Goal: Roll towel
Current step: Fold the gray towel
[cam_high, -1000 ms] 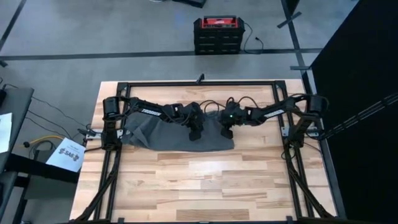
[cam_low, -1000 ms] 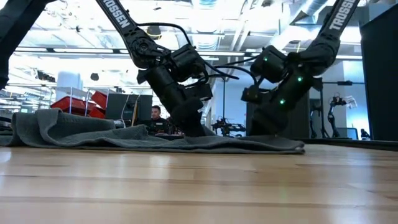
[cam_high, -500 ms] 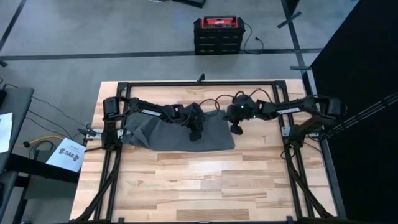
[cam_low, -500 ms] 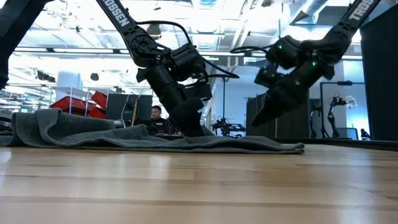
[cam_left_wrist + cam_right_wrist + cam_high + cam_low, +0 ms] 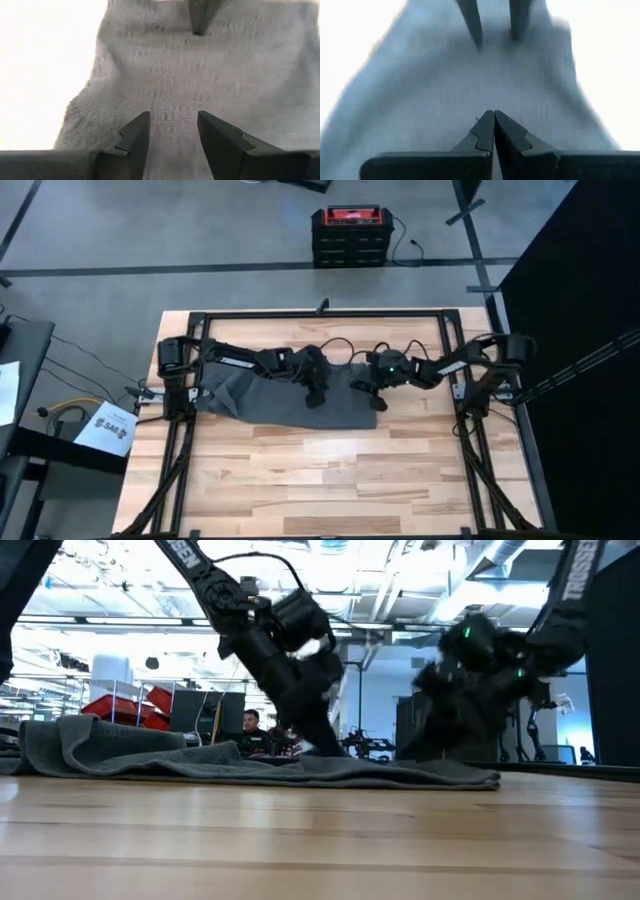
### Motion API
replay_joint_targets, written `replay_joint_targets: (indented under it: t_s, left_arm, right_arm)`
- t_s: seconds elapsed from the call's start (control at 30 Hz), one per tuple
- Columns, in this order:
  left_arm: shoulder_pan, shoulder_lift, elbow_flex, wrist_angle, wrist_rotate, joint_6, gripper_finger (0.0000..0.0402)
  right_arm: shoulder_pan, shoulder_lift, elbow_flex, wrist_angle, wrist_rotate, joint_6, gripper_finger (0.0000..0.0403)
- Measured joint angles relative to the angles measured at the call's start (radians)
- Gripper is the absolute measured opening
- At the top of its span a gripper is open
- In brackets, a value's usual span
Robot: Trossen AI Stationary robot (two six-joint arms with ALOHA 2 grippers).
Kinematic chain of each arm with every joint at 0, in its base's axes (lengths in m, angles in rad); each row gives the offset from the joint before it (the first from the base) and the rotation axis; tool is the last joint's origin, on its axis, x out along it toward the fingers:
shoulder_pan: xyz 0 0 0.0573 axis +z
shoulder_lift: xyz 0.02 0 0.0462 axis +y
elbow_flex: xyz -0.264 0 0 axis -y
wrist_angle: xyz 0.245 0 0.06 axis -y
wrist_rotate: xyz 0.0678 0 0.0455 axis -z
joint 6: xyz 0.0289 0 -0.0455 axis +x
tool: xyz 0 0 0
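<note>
From above, the dark grey towel lay spread on the wooden worktop toward its far edge, with the left end effector and right end effector both over it; a red box sat on the floor beyond. At table height the towel lay flat, rumpled at one end. The left wrist showed fingers spread above the cloth. The right wrist showed fingers pressed together, empty, over the towel.

light: bright overhead | wrist views: table blown out white | low view: right arm motion-blurred
</note>
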State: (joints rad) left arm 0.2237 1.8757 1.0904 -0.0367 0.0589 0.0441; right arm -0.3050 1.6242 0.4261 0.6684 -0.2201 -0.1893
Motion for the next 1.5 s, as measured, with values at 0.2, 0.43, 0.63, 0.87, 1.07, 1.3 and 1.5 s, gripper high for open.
replay_joint_targets:
  t_s: [0.2,0.43,0.63,0.87,1.07,1.3,1.5]
  left_arm:
    - [-0.008,-0.077,0.001,-0.009,-0.002,0.000,0.0152]
    - [-0.081,-0.027,-0.002,-0.020,-0.001,-0.058,0.0152]
    - [-0.098,0.035,-0.036,-0.121,-0.067,-0.086,0.0152]
    - [-0.067,0.035,-0.059,-0.165,-0.105,-0.095,0.0152]
    - [-0.068,0.029,-0.035,-0.187,-0.093,-0.069,0.0152]
    - [-0.074,-0.034,-0.012,-0.245,-0.077,-0.045,0.0152]
    - [-0.078,-0.128,-0.008,-0.306,-0.074,-0.060,0.0152]
  right_arm:
    - [0.011,0.004,0.001,0.005,0.014,-0.020,0.0000]
    - [0.027,0.222,0.005,0.130,0.063,0.029,0.0000]
    - [0.049,0.215,-0.027,0.139,0.145,0.027,0.0000]
    - [0.036,0.058,-0.127,0.054,0.204,0.032,0.0000]
    - [0.021,-0.037,-0.154,-0.002,0.233,0.032,0.0000]
    - [0.043,-0.133,-0.152,-0.001,0.232,0.062,0.0000]
    - [0.135,-0.128,-0.151,-0.109,0.226,0.140,0.0000]
